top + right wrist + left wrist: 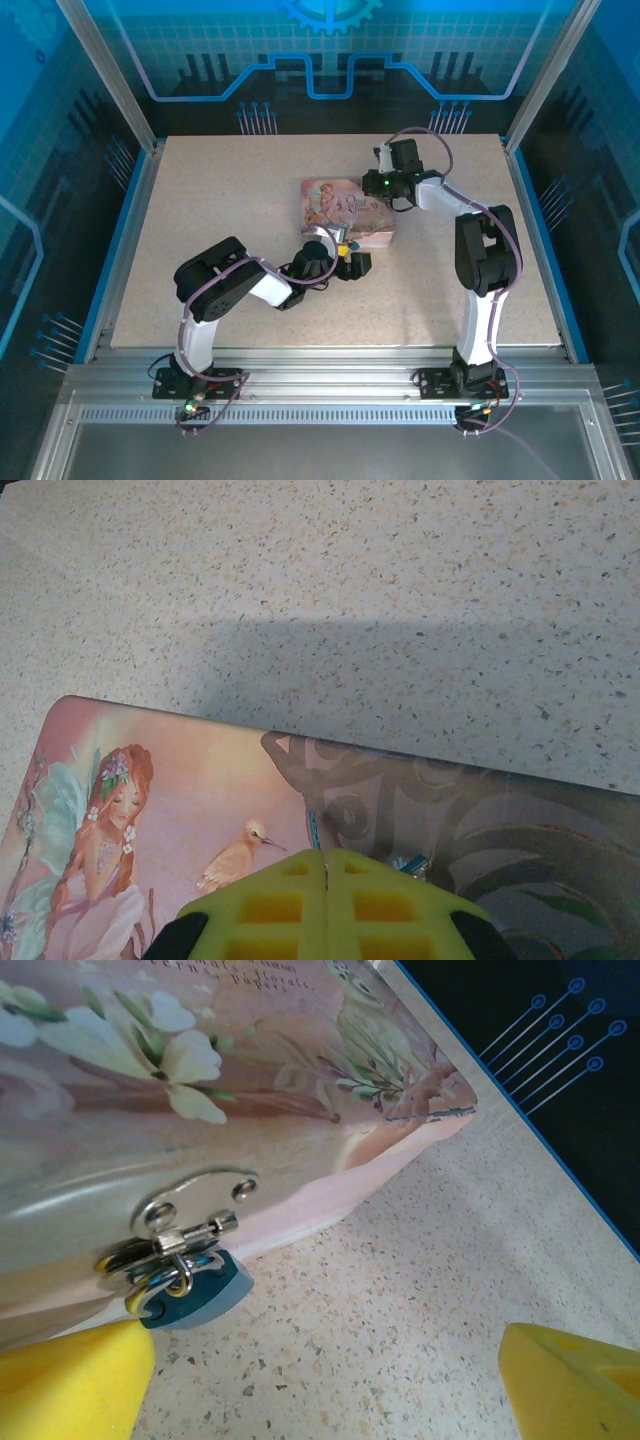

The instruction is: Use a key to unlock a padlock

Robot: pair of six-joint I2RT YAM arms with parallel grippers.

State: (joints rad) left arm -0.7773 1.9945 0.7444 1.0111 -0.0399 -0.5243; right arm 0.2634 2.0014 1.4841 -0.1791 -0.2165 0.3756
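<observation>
The padlock (197, 1292), small and bluish-silver, hangs from the metal hasp (195, 1198) on the front of the pink illustrated box (230, 1110). My left gripper (320, 1390) is open. Its yellow fingertips (70, 1380) stand wide apart just above the table, with the padlock close to the left one and nothing between them. From above, the left gripper (352, 264) sits at the box's (340, 205) near edge. My right gripper (327, 858) is shut, with its tips down over the box lid (150, 800). In the top view the right gripper (377, 190) is at the box's far right corner. The key is in the right gripper.
The speckled table (220, 200) lies open to the left and in front of the box. The table's blue-edged right border (520, 1130) runs close past the box corner in the left wrist view. Aluminium posts and blue walls surround the workspace.
</observation>
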